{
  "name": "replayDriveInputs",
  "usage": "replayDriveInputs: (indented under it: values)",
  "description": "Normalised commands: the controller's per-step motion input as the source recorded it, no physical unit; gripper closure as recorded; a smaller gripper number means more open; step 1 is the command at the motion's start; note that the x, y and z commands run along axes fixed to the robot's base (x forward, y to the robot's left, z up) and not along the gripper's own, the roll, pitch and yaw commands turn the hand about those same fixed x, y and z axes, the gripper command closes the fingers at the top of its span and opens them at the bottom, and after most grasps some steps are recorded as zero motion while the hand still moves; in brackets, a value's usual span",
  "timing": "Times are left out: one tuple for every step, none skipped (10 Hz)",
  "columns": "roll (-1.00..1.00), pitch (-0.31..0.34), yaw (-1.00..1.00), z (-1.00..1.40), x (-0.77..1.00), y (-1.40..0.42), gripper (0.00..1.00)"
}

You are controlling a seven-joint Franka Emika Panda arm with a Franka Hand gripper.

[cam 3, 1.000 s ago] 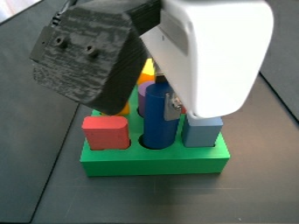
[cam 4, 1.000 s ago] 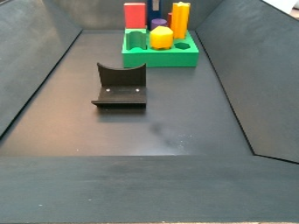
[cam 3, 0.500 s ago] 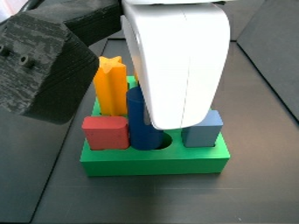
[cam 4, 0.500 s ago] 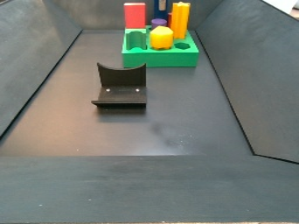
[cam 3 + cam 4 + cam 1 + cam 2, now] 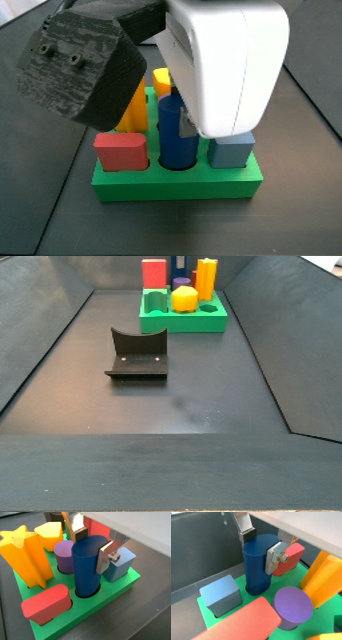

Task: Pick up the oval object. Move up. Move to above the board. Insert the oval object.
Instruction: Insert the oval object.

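Note:
The oval object (image 5: 88, 567) is a tall dark blue peg. It stands upright with its foot in a hole of the green board (image 5: 90, 608). It also shows in a wrist view (image 5: 259, 564) and in a side view (image 5: 174, 135). My gripper (image 5: 92, 546) is over the board and shut on the top of the oval object, one finger (image 5: 107, 556) flat on its side and the dark pad of the other finger (image 5: 79, 534) at its far edge. The gripper (image 5: 261, 546) shows the same grip there. In a side view the board (image 5: 187, 324) is at the far end and only a fingertip of the gripper is in view.
The board also holds an orange star peg (image 5: 27, 554), a yellow peg (image 5: 50, 534), a purple cylinder (image 5: 65, 554), a light blue cube (image 5: 121, 564) and a red block (image 5: 47, 604). The fixture (image 5: 136, 354) stands mid-floor. Dark walls enclose the floor.
Half a second ago the oval object stood left of its hole, with the dark hole showing beside it. Now it stands upright in the hole. The arm has stayed above it.

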Motion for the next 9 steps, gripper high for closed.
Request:
replayDriveInputs:
  values:
    - [0.01, -0.006, 0.00, 0.00, -0.01, -0.02, 1.00]
    - [0.02, 0.000, 0.00, -0.20, -0.07, 0.00, 1.00]
    - [0.15, 0.000, 0.00, -0.43, -0.07, 0.03, 1.00]
    - [0.21, 0.000, 0.00, -0.59, -0.09, 0.01, 1.00]
    - [0.30, -0.003, 0.00, -0.79, -0.01, 0.00, 1.00]
    - [0.30, 0.000, 0.00, -0.78, 0.00, -0.05, 1.00]
    - [0.30, 0.000, 0.00, -0.70, 0.07, -0.11, 1.00]
    - [0.04, 0.064, 0.00, 0.00, 0.05, -0.04, 1.00]
    - [0.00, 0.000, 0.00, 0.00, 0.00, 0.00, 1.00]
